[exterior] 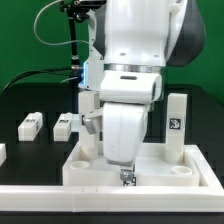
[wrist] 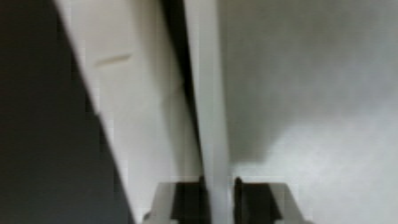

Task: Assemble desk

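Note:
The desk's white tabletop (exterior: 84, 166) lies low in the exterior view with its rim upward. My gripper (exterior: 127, 178) hangs straight down over its front rim. In the wrist view my gripper (wrist: 217, 196) is shut on that thin white rim (wrist: 208, 100), one dark finger (wrist: 178, 206) on each side. The tabletop's inner face (wrist: 311, 110) spreads to one side of the rim. A white leg (exterior: 176, 126) with a tag stands upright at the tabletop's corner on the exterior view's right. Another upright leg (exterior: 87, 104) is partly hidden behind the arm.
Two loose white legs (exterior: 31, 124) (exterior: 63, 126) lie on the black table towards the exterior view's left. A long white border rail (exterior: 60, 203) runs along the front, just before the tabletop. Cables hang behind the arm.

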Robot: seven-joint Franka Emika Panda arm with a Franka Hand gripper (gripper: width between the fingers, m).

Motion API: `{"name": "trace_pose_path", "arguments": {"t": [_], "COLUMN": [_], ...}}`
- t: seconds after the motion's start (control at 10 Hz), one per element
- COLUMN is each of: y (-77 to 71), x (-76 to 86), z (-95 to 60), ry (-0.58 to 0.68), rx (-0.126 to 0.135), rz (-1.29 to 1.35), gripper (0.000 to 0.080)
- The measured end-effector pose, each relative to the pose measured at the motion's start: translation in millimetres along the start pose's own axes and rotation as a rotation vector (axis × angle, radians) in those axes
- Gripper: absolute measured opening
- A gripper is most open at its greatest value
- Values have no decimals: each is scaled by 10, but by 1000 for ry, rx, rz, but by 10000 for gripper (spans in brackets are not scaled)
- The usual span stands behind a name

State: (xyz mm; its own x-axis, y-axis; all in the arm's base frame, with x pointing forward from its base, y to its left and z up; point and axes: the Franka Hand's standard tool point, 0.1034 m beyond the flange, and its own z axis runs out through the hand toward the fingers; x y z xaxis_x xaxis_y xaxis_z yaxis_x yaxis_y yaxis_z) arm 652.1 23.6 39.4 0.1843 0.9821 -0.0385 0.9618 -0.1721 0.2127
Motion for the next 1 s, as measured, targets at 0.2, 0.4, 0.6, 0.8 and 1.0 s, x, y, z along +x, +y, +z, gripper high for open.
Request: {"name": "trace_pose_path", "arguments": {"t": [0.2, 0.4, 0.6, 0.8, 1.0], "y": [6, 10, 8, 8, 10], "x": [11, 19, 2, -3, -8], "z": [28, 34, 37, 38, 38], "ry": [-3, -11, -12, -13, -13], "rx": [-1, -4, -2, -2, -2], "rz": [-12, -39, -33, -31, -30], "gripper": [64, 64, 154, 341, 624]}}
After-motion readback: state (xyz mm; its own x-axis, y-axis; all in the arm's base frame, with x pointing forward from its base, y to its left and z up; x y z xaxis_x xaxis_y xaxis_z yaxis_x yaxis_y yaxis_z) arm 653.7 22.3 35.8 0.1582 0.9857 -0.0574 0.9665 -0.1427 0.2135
